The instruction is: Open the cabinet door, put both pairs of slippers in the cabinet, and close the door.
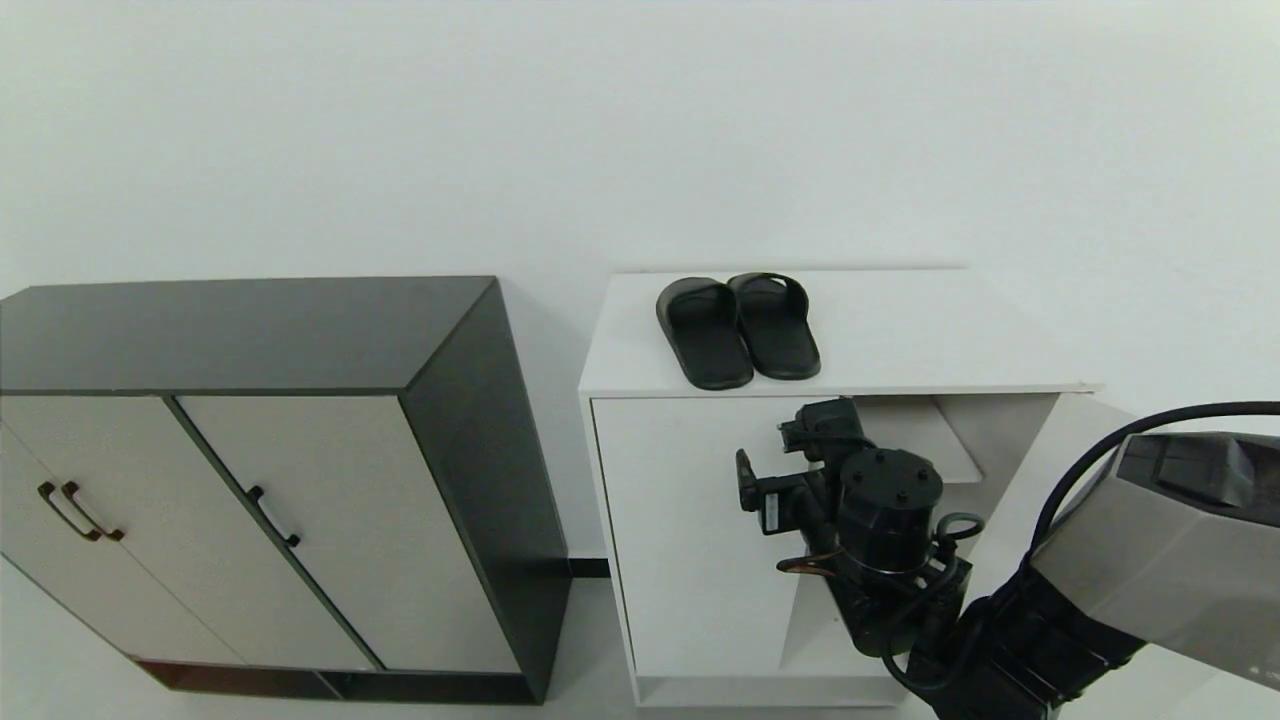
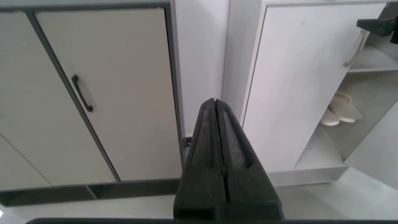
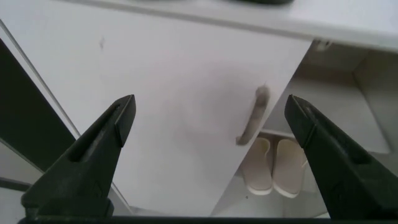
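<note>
Right wrist view: right gripper (image 3: pixel 210 102), fingers apart, faces the handle (image 3: pixel 252 115); left gripper (image 2: pixel 216 106) fingers together. Risk: shutting the door (image 1: pixel 690 520) now would strand the black slippers (image 1: pixel 738 328) on the cabinet (image 1: pixel 950 330) top.

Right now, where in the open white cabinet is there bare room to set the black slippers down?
The shelf inside the white flat-topped cabinet looks bare. Below it, the pale white slippers fill the back; the strip in front of them is free. The black rubber slippers sit on the cabinet top, bare to their right.
</note>
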